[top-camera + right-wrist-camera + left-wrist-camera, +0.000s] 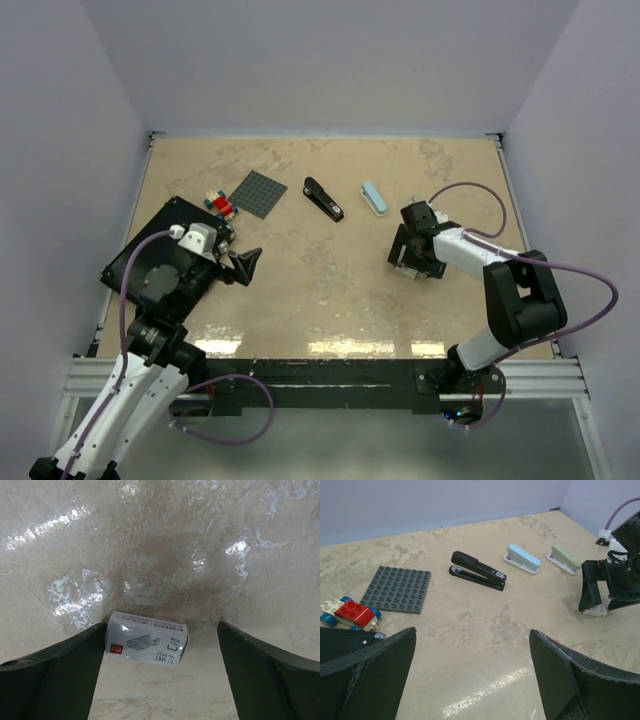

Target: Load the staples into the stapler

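Observation:
A little white staple box (pixel 146 638) lies on the table between the open fingers of my right gripper (pixel 161 626), touching the left finger (pixel 60 675). The box also shows in the left wrist view (pixel 595 611) under that gripper (pixel 595 600). No loose grey-blue staples show in any view. A black stapler (pixel 323 199) (pixel 477 571) lies closed at the table's middle back, with a light blue stapler (pixel 373 197) (pixel 522 559) to its right. My left gripper (pixel 243 265) (pixel 472 630) is open and empty, high over the table left of centre.
A pale green stapler (pixel 565 558) lies right of the blue one, near the right arm. A dark grey studded plate (pixel 258 193) and a small brick car (pixel 218 204) lie at the back left. A black flat tray (pixel 140 262) lies under the left arm.

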`<act>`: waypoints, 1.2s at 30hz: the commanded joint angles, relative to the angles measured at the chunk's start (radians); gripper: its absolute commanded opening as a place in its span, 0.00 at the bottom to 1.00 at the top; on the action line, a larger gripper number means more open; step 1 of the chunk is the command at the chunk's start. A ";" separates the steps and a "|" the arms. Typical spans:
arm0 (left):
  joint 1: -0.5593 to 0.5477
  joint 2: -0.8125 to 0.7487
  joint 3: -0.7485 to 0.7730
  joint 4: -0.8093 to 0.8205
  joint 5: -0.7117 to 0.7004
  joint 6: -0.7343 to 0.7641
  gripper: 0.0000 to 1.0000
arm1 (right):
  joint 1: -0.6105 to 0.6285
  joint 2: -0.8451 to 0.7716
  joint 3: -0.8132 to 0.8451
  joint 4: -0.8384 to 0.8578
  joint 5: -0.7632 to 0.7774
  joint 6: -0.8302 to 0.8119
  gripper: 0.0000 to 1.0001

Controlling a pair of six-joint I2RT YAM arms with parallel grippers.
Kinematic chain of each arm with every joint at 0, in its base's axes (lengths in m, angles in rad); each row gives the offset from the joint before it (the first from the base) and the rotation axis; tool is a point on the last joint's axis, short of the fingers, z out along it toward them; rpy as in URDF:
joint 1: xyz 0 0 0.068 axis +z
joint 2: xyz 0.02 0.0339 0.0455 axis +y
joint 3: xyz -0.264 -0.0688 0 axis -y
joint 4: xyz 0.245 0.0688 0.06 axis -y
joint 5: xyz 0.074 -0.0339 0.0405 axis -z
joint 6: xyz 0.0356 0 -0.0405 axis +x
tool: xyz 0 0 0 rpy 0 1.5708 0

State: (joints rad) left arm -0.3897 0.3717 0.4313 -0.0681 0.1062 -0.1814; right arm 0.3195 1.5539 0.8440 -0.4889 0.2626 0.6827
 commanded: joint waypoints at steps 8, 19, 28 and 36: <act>-0.006 0.085 -0.009 0.131 0.058 0.014 1.00 | 0.000 0.025 0.030 0.053 -0.052 -0.103 0.89; -0.005 0.131 -0.016 0.174 0.069 0.026 1.00 | 0.032 0.011 0.023 0.029 -0.060 -0.110 0.78; -0.005 0.147 -0.016 0.185 0.093 0.031 1.00 | 0.090 0.020 0.043 0.009 -0.056 -0.127 0.70; -0.005 0.148 -0.017 0.189 0.108 0.031 1.00 | 0.177 0.051 0.072 -0.008 -0.023 -0.137 0.63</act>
State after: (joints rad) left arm -0.3897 0.5179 0.4236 0.0658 0.1883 -0.1711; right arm 0.4580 1.5833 0.8700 -0.4789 0.2188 0.5594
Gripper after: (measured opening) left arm 0.997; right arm 0.655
